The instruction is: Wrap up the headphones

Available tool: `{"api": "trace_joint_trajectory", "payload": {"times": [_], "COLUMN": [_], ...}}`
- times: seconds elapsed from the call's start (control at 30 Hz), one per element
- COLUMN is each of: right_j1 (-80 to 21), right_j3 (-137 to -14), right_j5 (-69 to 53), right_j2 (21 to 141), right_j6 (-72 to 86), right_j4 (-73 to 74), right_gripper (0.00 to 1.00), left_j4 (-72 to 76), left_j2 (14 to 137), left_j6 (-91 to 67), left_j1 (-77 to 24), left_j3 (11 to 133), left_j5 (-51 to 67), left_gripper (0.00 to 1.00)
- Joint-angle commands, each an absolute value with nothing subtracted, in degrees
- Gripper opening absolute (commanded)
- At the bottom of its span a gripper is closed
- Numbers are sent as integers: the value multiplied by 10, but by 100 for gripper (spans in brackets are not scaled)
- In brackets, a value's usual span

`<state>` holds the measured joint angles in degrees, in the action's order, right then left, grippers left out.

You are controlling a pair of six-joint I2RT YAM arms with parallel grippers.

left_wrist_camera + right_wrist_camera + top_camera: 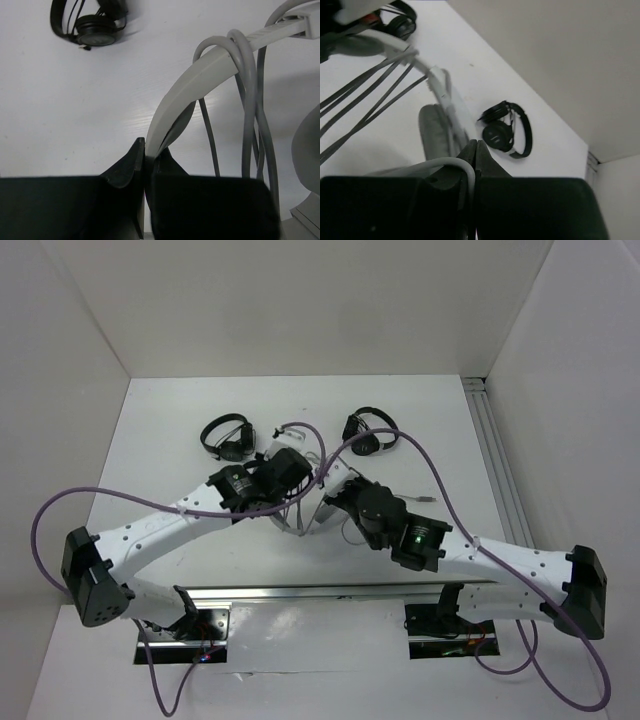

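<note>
- Grey-white headphones [200, 75] stand just ahead of the left gripper [150, 148], its jaws clamped on the headband; a weak pinch could let the band twist free
- Cable [251, 115] loops over the band beyond; the right gripper [475, 145] is closed, seemingly on a strand, so a hard pull could shed loops
- Black headsets [95, 25] [507, 132] lie farther out, not obstructing

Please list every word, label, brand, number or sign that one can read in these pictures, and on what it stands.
No text can be read in any view.
The grey headphones: no brand mark shows.
The left black headphones and the right black headphones: too blurred to tell.
</note>
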<state>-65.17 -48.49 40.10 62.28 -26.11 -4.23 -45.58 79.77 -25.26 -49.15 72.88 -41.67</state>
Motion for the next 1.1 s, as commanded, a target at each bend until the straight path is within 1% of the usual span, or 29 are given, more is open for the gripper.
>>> {"api": "trace_joint_trajectory", "payload": {"times": [0.0, 0.03, 0.07, 0.2, 0.27, 0.3, 0.33, 0.53, 0.57, 0.67, 0.77, 0.8, 0.83, 0.87, 0.9, 0.93, 1.0, 1.03, 1.07], "right_j1": [-616, -608, -589, -530, -508, -486, -478, -407, -394, -351, -297, -287, -278, -272, -265, -265, -259, -259, -259], "right_j3": [-483, -488, -494, -553, -590, -598, -609, -610, -610, -604, -617, -634, -642, -652, -674, -685, -702, -714, -720], "right_j5": [477, 458, 448, 360, 283, 259, 198, 92, 51, 21, -79, -156, -194, -228, -289, -320, -383, -441, -469], "right_j2": [552, 552, 552, 583, 593, 603, 608, 651, 659, 681, 711, 721, 731, 755, 767, 780, 818, 830, 839], "right_j6": [-354, -354, -347, -289, -250, -237, -225, -156, -149, -113, -70, -53, -46, -39, -32, -17, 5, 30, 43], "right_j4": [-307, -307, -307, -221, -157, -143, -113, -95, -103, -123, -123, -123, -123, -123, -115, -106, -119, -126, -138], "right_gripper": [5, 12, 15, 15, 15, 8, 5, 4, 3, 3, 3, 3, 4, 7, 7, 7, 11, 11, 11], "left_j4": [-503, -508, -508, -515, -529, -529, -529, -524, -524, -535, -541, -541, -534, -529, -529, -524, -524, -530, -537], "left_j2": [766, 760, 748, 733, 727, 727, 719, 675, 670, 654, 641, 641, 635, 635, 635, 635, 656, 663, 672], "left_j6": [-190, -190, -185, -178, -178, -185, -185, -138, -132, -106, -100, -94, -89, -83, -77, -77, -69, -63, -63], "left_j1": [-526, -540, -547, -586, -593, -599, -599, -632, -640, -640, -640, -640, -640, -640, -640, -640, -640, -640, -640], "left_j3": [694, 688, 688, 682, 689, 700, 706, 749, 755, 787, 823, 833, 844, 865, 877, 890, 937, 954, 970], "left_j5": [-433, -427, -420, -404, -404, -404, -393, -353, -334, -289, -279, -279, -273, -268, -262, -256, -256, -256, -256], "left_gripper": [0, 0, 0, 0, 0, 0, 0, 0, 0, 0, 0, 0, 0, 0, 0, 0, 0, 0, 0]}}
